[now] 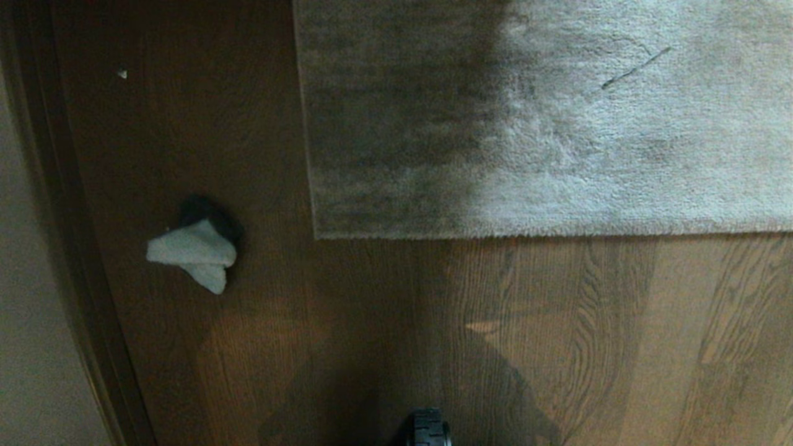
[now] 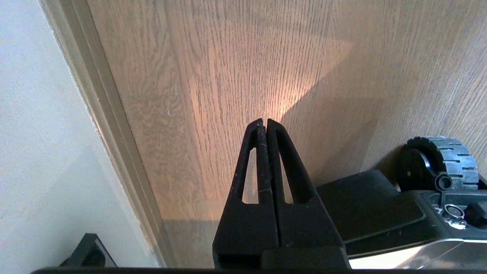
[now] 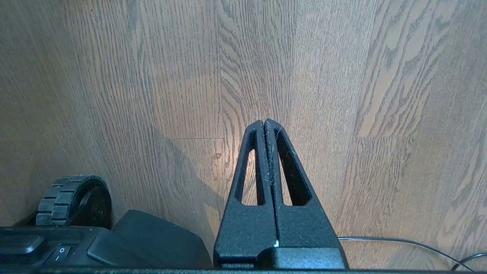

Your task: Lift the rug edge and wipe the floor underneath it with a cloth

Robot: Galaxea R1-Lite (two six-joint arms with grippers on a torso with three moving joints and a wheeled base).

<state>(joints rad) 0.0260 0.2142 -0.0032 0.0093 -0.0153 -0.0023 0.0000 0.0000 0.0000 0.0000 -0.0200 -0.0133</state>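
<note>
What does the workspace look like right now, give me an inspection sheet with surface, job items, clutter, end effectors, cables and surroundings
Surface: the floor, brown wooden boards, partly in shadow.
Job's things: the rug edge lies flat on the floor, not lifted; the cloth lies crumpled on the boards to the left of the rug corner, apart from it.
Clutter: small pale speck on the floor; dark strand on the rug pile.
End effectors: left end effector shut, empty, over bare floor; right end effector shut, empty, over bare floor.
Cables: thin cable on the floor by the base.
Surroundings: wall and baseboard along the left; base wheel.
</note>
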